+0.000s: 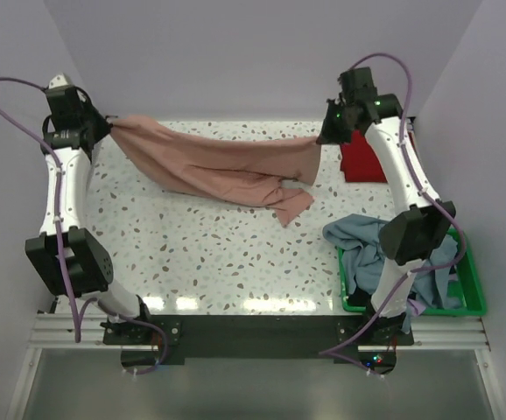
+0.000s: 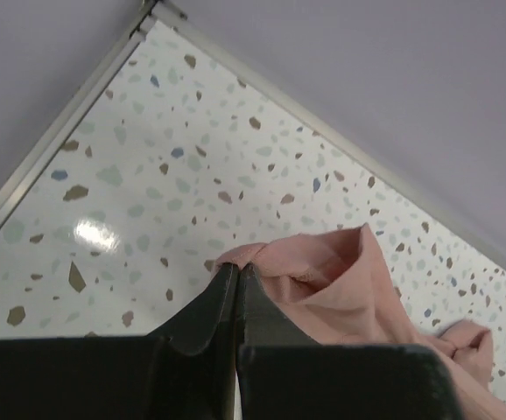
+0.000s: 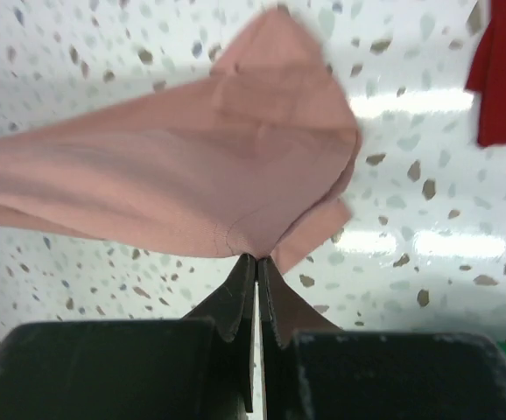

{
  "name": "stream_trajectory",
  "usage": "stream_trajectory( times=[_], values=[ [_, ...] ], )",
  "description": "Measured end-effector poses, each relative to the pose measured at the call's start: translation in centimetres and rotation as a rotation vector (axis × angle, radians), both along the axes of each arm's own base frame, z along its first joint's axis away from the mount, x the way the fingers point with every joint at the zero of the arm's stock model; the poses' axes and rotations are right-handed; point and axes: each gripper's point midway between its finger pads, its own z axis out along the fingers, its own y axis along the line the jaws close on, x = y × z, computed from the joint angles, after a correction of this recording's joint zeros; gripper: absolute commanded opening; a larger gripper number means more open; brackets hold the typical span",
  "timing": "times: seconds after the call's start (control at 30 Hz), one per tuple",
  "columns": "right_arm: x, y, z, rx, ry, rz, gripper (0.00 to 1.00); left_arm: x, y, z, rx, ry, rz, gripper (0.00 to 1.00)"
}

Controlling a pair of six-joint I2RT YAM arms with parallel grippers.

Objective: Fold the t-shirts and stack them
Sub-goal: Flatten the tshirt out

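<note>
The salmon-pink t-shirt hangs stretched across the far half of the table, its lower part resting on the table surface. My left gripper is shut on its left end; the left wrist view shows the jaws pinching a fold of the pink cloth. My right gripper is shut on its right end; the right wrist view shows the jaws pinching the pink cloth. A deep red t-shirt lies folded at the far right and also shows in the right wrist view.
A green plastic basket at the near right holds a light blue-grey shirt spilling over its rim and a bit of mauve cloth. The speckled table is walled at the back and both sides.
</note>
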Motion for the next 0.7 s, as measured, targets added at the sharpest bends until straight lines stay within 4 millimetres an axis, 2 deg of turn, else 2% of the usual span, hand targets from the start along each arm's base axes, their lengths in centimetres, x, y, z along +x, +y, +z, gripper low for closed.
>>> stream_trajectory(
  times=[0.1,0.17,0.27,0.37,0.47,0.5,0.57,0.6,0.7],
  values=[
    [3.4,-1.2,6.4,0.037,-0.164,-0.040,0.00,2.0,0.6,4.5,0.026,-0.091,0.009,0.00],
    [5.2,-2.0,10.5,0.061,-0.287,-0.062,0.00,2.9,0.9,8.3,0.047,-0.179,0.008,0.00],
    [5.6,-2.9,14.3,0.082,-0.402,-0.082,0.00,3.2,0.6,14.1,0.070,-0.325,-0.007,0.00],
    [4.6,-3.2,17.0,0.098,-0.486,-0.084,0.00,1.8,-0.2,19.4,0.091,-0.470,-0.027,0.00],
    [2.8,-3.5,19.5,0.106,-0.565,-0.077,0.00,-1.0,-1.2,24.4,0.122,-0.602,-0.038,0.00],
    [2.0,-3.6,20.9,0.110,-0.607,-0.072,0.00,-2.5,-1.6,26.4,0.138,-0.658,-0.040,0.00],
    [0.4,-4.0,23.9,0.116,-0.696,-0.069,0.00,-5.9,-2.4,30.1,0.170,-0.764,-0.038,0.00],
    [-0.7,-4.2,26.0,0.124,-0.758,-0.070,0.00,-7.5,-2.7,31.6,0.184,-0.809,-0.036,0.00],
    [-4.1,-5.0,31.1,0.149,-0.919,-0.084,0.00,-13.8,-4.2,37.2,0.241,-0.989,-0.032,0.00]
  ],
)
